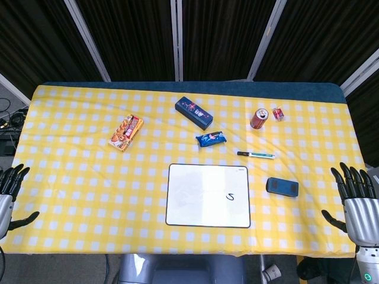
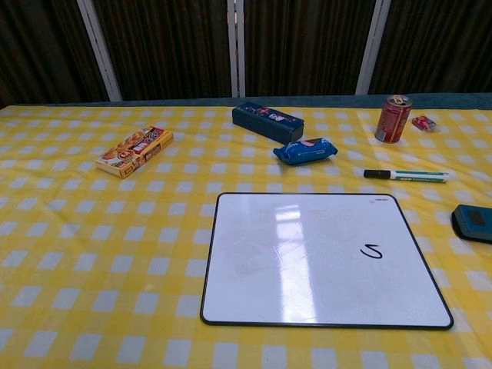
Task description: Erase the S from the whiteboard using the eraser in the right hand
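A white whiteboard (image 1: 189, 204) (image 2: 254, 261) lies flat near the table's front edge, with a small black S (image 1: 231, 197) (image 2: 370, 250) drawn in its right half. A dark blue eraser (image 1: 282, 186) (image 2: 473, 223) rests on the cloth just right of the board. My right hand (image 1: 356, 201) hangs at the table's right edge, fingers spread, holding nothing, well right of the eraser. At the left edge my left hand (image 1: 8, 195) is also spread and empty. Neither hand shows in the chest view.
A marker pen (image 1: 256, 154) (image 2: 405, 175) lies behind the board's right corner. Further back are a red can (image 1: 259, 118) (image 2: 393, 118), a small red packet (image 1: 278, 112), a blue snack bag (image 1: 211, 139), a dark blue box (image 1: 194, 112) and an orange snack box (image 1: 126, 132).
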Action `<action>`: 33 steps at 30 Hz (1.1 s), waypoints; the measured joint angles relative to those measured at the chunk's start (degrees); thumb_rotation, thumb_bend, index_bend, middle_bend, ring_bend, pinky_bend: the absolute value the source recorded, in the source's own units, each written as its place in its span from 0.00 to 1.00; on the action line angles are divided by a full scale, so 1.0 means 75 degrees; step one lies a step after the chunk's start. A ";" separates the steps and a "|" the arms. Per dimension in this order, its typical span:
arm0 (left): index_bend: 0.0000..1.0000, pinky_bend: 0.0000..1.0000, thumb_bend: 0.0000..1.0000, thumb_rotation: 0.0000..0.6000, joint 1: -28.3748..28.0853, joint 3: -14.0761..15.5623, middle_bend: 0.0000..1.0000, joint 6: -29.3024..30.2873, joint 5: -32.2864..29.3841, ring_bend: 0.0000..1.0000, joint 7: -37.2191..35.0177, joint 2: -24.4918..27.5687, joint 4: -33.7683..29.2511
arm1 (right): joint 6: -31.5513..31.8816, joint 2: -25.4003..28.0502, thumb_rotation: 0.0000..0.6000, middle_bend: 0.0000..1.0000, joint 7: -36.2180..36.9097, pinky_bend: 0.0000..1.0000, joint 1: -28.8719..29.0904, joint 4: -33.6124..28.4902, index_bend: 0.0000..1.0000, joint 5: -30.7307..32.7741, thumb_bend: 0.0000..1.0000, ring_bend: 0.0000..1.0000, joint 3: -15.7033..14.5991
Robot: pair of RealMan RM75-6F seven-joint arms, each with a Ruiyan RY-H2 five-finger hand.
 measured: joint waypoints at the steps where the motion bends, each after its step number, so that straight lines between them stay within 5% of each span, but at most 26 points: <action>1: 0.00 0.00 0.00 1.00 0.0001 -0.0002 0.00 -0.0002 -0.0008 0.00 -0.0001 0.0004 0.0001 | -0.0015 0.0000 1.00 0.00 0.0002 0.00 0.0002 0.0004 0.00 0.0010 0.00 0.00 -0.0002; 8: 0.00 0.00 0.00 1.00 -0.0010 -0.0013 0.00 -0.0012 -0.0007 0.00 0.0035 -0.0020 0.0011 | -0.0283 -0.0007 1.00 0.00 0.0072 0.00 0.0059 0.0015 0.03 0.0198 0.00 0.00 -0.0017; 12: 0.00 0.00 0.00 1.00 -0.0050 -0.0027 0.00 -0.0075 -0.0022 0.00 0.0059 -0.0042 0.0016 | -0.0675 -0.0037 1.00 0.09 0.0156 0.00 0.0226 0.0074 0.12 0.0409 0.00 0.00 0.0027; 23: 0.00 0.00 0.00 1.00 -0.0091 -0.0040 0.00 -0.0239 -0.0240 0.00 0.0172 0.0035 -0.0236 | -0.3629 -0.1075 1.00 0.30 0.0813 0.18 0.1758 0.2533 0.24 0.1508 0.00 0.16 0.0338; 33: 0.00 0.00 0.00 1.00 -0.0126 -0.0073 0.00 -0.0342 -0.0442 0.00 0.0488 -0.0070 -0.0260 | -0.4448 -0.1944 1.00 0.36 0.0885 0.36 0.2491 0.3701 0.30 0.1742 0.00 0.25 0.0266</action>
